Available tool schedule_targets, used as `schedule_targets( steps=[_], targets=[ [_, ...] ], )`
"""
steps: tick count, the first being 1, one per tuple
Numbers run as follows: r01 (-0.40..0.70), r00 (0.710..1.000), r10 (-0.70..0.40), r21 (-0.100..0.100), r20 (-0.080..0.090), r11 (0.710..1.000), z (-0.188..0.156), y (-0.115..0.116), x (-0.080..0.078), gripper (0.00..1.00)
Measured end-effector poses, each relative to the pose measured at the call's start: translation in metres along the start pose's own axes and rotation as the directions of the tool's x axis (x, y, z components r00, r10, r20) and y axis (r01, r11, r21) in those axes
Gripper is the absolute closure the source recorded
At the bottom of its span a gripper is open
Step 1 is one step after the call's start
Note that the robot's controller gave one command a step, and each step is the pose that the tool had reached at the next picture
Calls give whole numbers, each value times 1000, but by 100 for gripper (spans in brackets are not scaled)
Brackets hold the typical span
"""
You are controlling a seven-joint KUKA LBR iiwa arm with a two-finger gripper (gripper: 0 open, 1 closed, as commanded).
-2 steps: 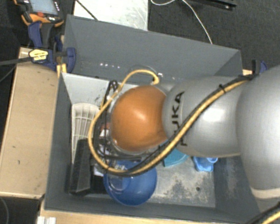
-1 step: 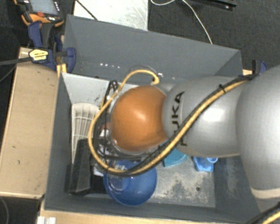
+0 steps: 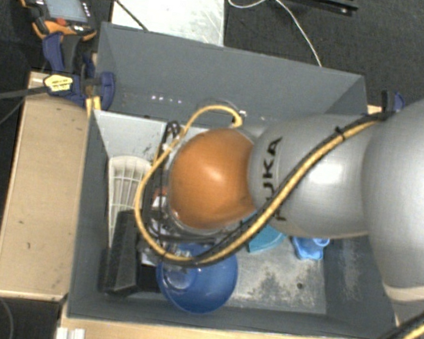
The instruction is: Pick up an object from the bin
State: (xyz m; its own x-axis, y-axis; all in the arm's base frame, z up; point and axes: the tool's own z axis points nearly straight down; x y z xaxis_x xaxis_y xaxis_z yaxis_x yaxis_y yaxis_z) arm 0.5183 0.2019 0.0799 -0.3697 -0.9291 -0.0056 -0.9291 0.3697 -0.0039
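Grey bin [image 3: 280, 297], blue bowl [image 3: 206, 286] under wrist [image 3: 207, 176]

My one camera looks steeply down on the bin [image 3: 232, 89] from close above, tilted slightly; the arm [image 3: 336, 183] reaches in from the right.

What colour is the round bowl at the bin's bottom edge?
The bowl is blue; it shows best in the camera view.
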Motion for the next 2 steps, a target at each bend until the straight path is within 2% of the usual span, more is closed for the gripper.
schedule_targets(
  steps=[2],
  targets=[
    [-2, 1000, 2, 3, 5, 1000, -24, -1, -1, 100]
  ],
)
